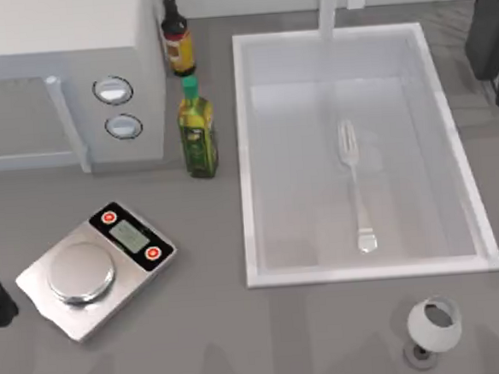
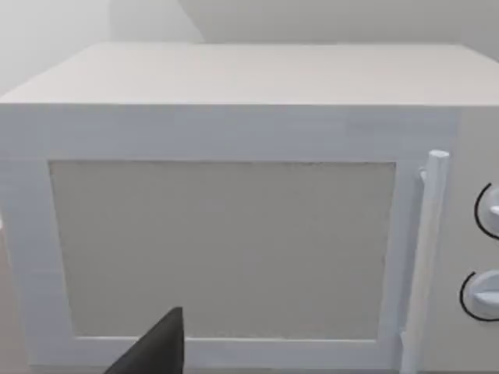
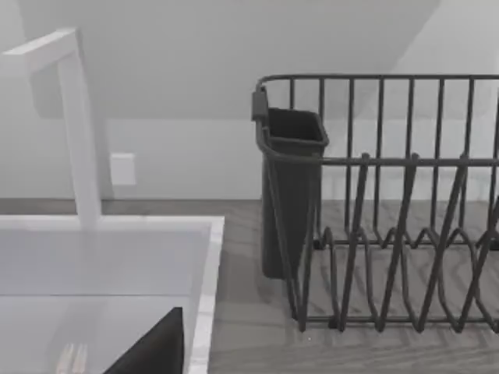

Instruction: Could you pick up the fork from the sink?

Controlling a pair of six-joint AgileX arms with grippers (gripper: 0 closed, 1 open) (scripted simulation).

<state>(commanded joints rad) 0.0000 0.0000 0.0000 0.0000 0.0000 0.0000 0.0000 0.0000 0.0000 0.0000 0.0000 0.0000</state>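
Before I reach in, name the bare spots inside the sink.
The sink floor lies bare on both sides of the fork, widest toward the top view's left wall. Crowded: the counter strip between sink and microwave, taken by two bottles.

No text, brand or number that I can read. The dark sauce bottle with a red-and-yellow label (image 1: 177,38) and the green oil bottle with a yellow-green label (image 1: 198,131) carry illegible print. The display of the flat silver kitchen scale (image 1: 97,268) shows no readable digits.
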